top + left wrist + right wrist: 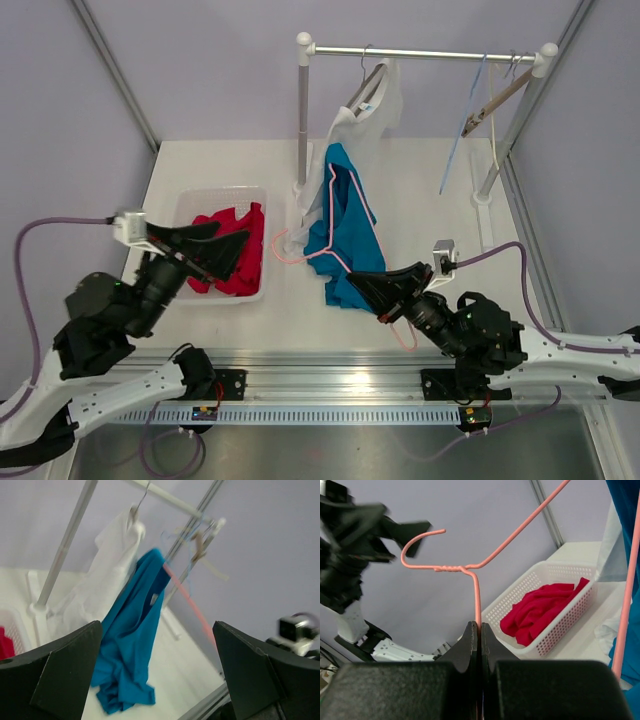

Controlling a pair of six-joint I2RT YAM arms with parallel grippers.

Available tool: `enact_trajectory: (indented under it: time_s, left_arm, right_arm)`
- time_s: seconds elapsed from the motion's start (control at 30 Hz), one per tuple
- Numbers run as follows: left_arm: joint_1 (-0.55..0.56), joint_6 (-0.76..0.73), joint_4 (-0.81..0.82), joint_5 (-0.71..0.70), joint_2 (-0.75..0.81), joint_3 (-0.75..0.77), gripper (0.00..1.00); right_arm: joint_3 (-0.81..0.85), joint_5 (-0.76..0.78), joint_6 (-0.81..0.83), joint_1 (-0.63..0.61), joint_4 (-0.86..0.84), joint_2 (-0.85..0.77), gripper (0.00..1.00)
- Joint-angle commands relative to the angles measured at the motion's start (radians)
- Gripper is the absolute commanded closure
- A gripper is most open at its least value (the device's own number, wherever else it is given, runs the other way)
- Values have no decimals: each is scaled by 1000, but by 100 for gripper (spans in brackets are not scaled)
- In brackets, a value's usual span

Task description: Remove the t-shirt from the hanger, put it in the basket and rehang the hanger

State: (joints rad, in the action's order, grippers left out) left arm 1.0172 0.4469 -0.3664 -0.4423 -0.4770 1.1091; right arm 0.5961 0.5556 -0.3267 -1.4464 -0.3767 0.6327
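Pale lilac walls (200, 60), white table (230, 165), grey metal corner posts (115, 75), even light

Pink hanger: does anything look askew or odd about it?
Yes. The pink hanger is off the rail, pinched on one shoulder by the shut right gripper and held tilted; the blue t-shirt hangs bunched on it, not yet off.

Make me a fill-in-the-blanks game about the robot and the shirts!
The right gripper pinches a ____ hanger.
The t-shirt draped on it is ____.
The red cloth lies in a white ____.
The left gripper is wide ____, holding nothing.
Missing words: pink, blue, basket, open.
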Motion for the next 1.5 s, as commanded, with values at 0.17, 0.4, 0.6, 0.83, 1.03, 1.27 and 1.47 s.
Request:
enact_trajectory:
  time_s: [0.17, 0.4, 0.6, 0.83, 1.03, 1.27, 1.47]
  left_arm:
    - [-3, 64, 153, -44, -103, -279, 1]
    - [-2, -23, 342, 181, -412, -161, 1]
    - [-3, -86, 334, 53, -540, -72, 1]
    - [-2, -137, 282, -169, -477, -77, 100]
    - [-31, -298, 230, -349, -293, -29, 100]
    - [-103, -439, 285, -352, -362, 234, 100]
    - [-199, -516, 187, -277, -500, 629, 100]
  right_arm:
    - [91, -175, -58, -8, -132, -39, 100]
    - [105, -302, -126, -8, -182, -59, 100]
    - [136, -420, -161, -8, -195, -48, 100]
    - [128, -474, -196, -8, -186, -111, 100]
    - [122, -543, -293, -8, -64, -241, 100]
    - [102, -511, -354, -8, 70, -344, 100]
    - [105, -470, -292, -8, 94, -355, 100]
